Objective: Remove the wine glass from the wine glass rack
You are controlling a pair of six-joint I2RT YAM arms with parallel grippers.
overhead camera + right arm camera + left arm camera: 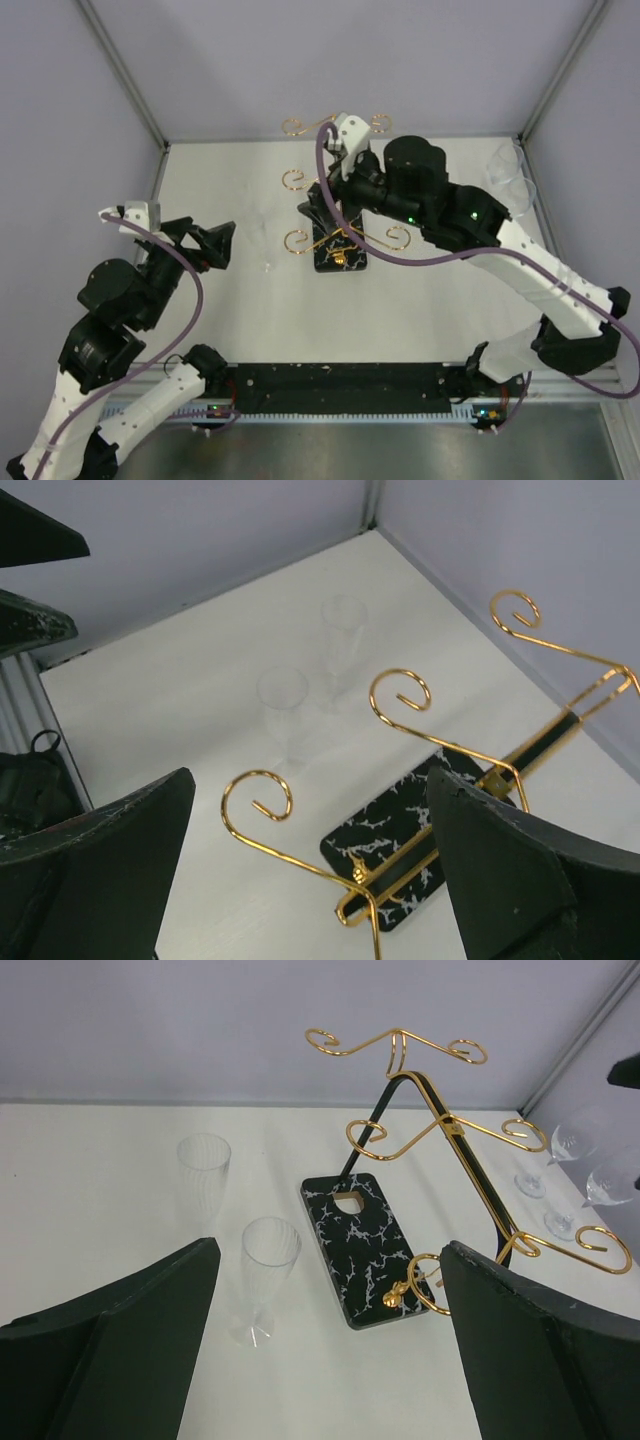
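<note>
The wine glass rack (340, 240) stands mid-table, gold scroll arms over a black veined base (362, 1240); the arms that show carry nothing. Two clear stemmed wine glasses (572, 1145) (512, 178) stand upright on the table at the back right. Two clear flutes (268, 1260) (282, 702) stand on the table left of the rack. My right gripper (322, 210) (310, 780) hovers open just above the rack's arms, holding nothing. My left gripper (222, 246) (330, 1250) is open and empty, left of the rack and facing it.
Grey walls with aluminium posts (125, 75) close in the white table (420, 300) at the back and sides. A purple cable (400, 262) from the right arm loops past the rack's base. The arms' black base rail (340, 385) runs along the near edge.
</note>
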